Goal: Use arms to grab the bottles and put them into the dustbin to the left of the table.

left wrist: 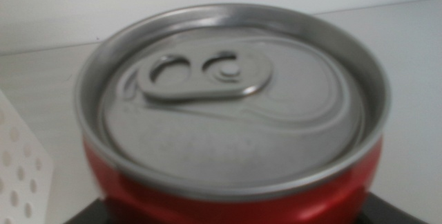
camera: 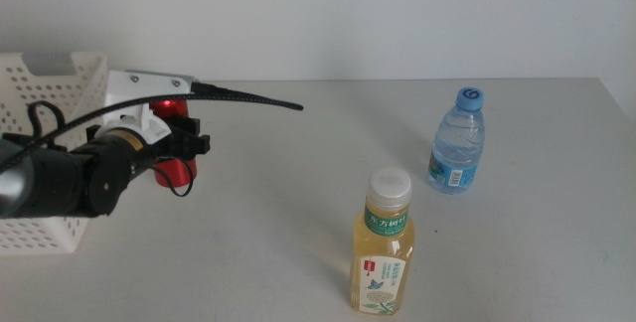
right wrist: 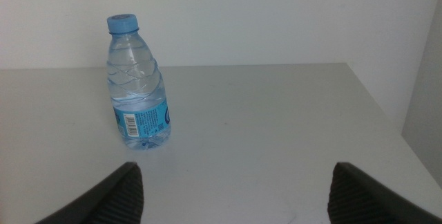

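1. The left gripper (camera: pixel 184 148) comes in from the left, right beside the bin (camera: pixel 50 83), and it is clamped on the red can (camera: pixel 177 170).
2. On the left wrist camera the can (left wrist: pixel 231 124) fills the frame: silver lid, pull tab, red body, with dark jaw corners hugging it low on either side.
3. A slice of perforated bin wall (left wrist: pixel 17 162) sits just beside the can in that view.
4. In the middle view the can sits just off the bin's near corner; whether it touches the table (camera: pixel 298 163) I cannot tell.
5. The tea bottle (camera: pixel 384 242) stands upright, well apart from the left gripper, out toward the front.
6. The water bottle (camera: pixel 458 141) stands upright too, further off on the right.
7. The right gripper (right wrist: pixel 235 193) waits, out of the middle view, jaws spread wide with nothing between them.
8. Ahead of it, off to one side, stands the water bottle (right wrist: pixel 138 86), blue cap up.
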Tool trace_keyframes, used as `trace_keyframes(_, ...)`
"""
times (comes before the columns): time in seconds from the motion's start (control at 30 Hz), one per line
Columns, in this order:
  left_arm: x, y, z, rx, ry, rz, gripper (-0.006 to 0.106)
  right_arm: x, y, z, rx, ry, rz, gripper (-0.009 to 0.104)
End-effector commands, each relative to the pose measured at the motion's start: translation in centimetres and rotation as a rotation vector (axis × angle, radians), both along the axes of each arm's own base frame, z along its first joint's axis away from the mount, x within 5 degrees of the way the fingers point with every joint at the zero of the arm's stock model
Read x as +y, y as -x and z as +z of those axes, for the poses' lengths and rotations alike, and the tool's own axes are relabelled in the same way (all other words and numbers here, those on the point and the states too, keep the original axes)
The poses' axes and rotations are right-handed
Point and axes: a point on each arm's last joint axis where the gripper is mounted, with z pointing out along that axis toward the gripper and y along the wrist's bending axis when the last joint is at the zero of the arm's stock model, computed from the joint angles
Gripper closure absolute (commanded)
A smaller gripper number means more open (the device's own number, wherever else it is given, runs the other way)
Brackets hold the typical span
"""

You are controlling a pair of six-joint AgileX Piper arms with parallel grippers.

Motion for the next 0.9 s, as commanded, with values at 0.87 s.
trace_keyframes(0.87,16.7,-0.9,21.0,0.626,-0.074,0.123,0.102,0.0,0.2,1.2,-0.110,0.016,0.004,0.001)
